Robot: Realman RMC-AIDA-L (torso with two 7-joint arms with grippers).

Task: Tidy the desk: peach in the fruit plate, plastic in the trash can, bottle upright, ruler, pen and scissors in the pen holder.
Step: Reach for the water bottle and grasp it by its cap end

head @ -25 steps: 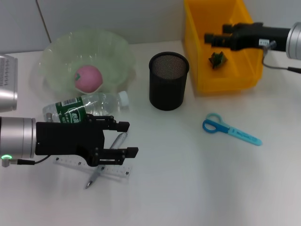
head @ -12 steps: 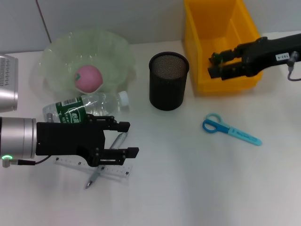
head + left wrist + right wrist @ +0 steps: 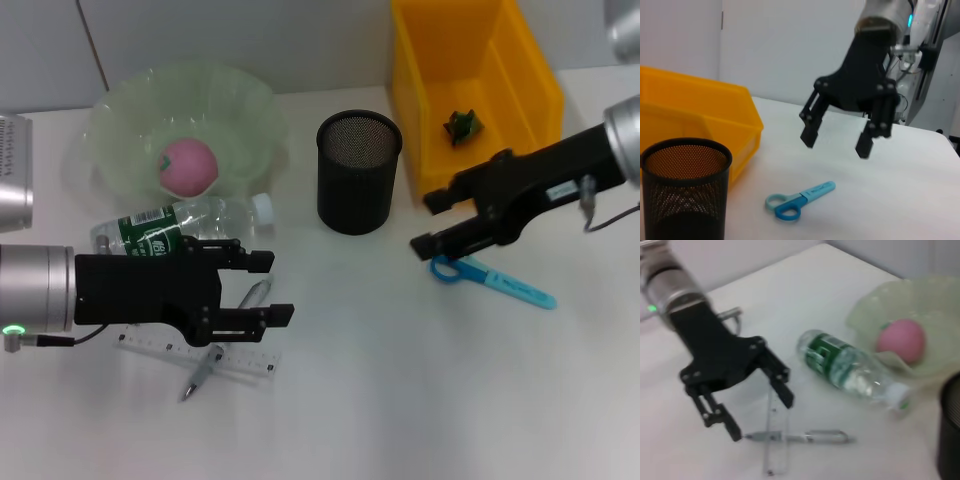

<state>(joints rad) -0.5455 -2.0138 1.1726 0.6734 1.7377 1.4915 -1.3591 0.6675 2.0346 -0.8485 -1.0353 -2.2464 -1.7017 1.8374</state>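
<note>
Right claw: I've brought it from the yellow bin down over the scissors, released.
Left claw: unmoved, released above pen.

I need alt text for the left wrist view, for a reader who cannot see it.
A black right claw, open, hangs above blue plastic scissors lying flat on a white table. A black mesh pen holder stands in front of a yellow plastic bin.

Both arms are silver cylinders ending in black grippers with two blocky fingers. The left arm shows a green light and a thin black cable. The right arm carries a small white label and a grey cable.
</note>
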